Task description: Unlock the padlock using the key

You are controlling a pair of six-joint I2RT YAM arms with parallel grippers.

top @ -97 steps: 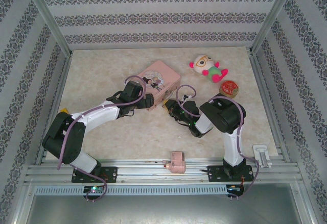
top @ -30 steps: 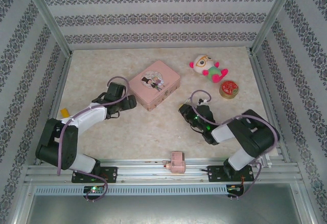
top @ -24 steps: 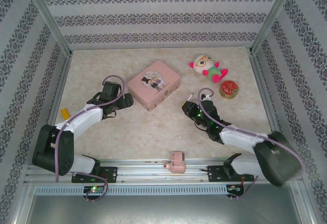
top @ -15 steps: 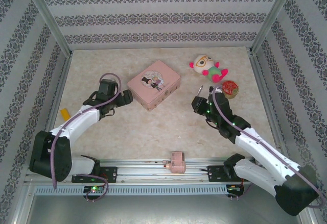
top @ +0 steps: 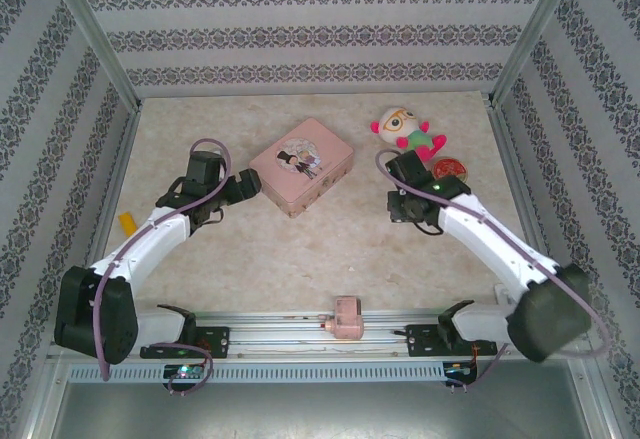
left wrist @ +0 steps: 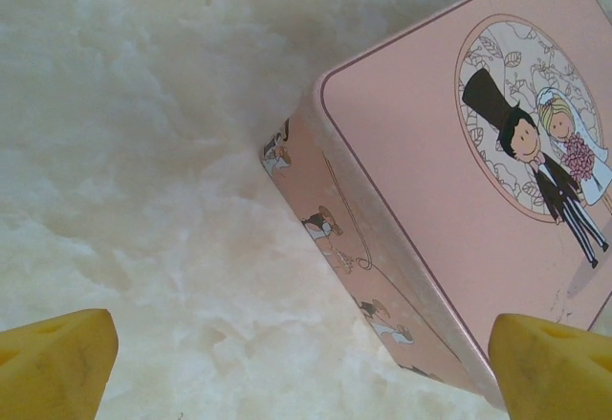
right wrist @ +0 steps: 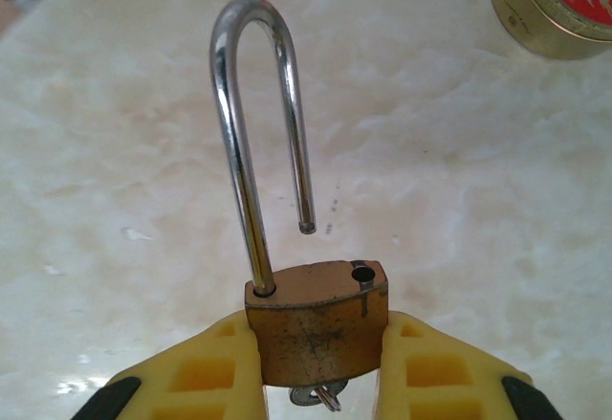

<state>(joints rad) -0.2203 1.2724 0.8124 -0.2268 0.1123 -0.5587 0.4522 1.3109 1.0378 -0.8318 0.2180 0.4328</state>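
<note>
Right wrist view, close in: right gripper nearly closed, clamped on the body of one small brass padlock, with one yellow finger on each side. Silver shackle swung up, free end out of its hole and clear of the body. Under the body, just a sliver of grey metal with what looks like a small ring: the key, mostly hidden by the padlock and cut off by the lower edge. Cannot tell how deep it sits in the keyhole. Top right corner: part of one round gold tin with a red lid, cropped by the frame.

Left wrist view: left gripper spread wide, holding nothing, only the two yellow fingertips peeking in at the bottom corners. Beyond them, one pink tin with a bride-and-groom picture, lying flat on the marbled table, near the fingertips but apart from them, its right part cut off.

Top external view: padlock and key too small to make out, lost against the dark right wrist near the round gold tin, itself half covered by the arm. Countable: two arms, two tins, one plush doll, one yellow block by the left wall, one pink blocky object on the front rail.
</note>
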